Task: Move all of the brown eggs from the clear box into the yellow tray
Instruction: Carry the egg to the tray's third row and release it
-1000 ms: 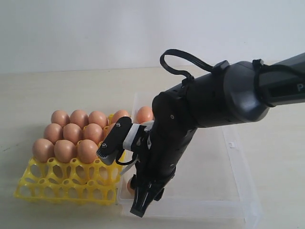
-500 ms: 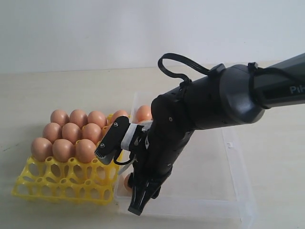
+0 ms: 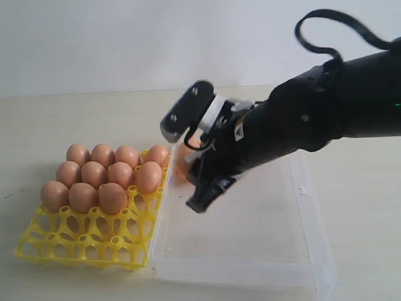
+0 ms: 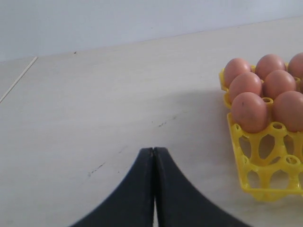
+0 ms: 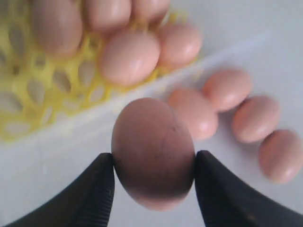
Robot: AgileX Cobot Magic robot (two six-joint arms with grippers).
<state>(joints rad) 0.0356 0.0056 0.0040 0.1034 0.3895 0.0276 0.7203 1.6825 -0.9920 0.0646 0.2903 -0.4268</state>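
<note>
Right wrist view shows the right gripper [image 5: 154,165] clamped on one brown egg [image 5: 152,151], held over the clear box [image 5: 71,125]. Four more eggs [image 5: 226,88] lie loose on the box floor, close to the wall that faces the yellow tray [image 5: 28,90]. In the exterior view the tray sits on the bench [image 3: 75,119] just beside the box with eggs in its far rows, and in the left wrist view the left gripper [image 4: 154,156] hangs over bare bench, its jaws pressed together with nothing between them.
</note>
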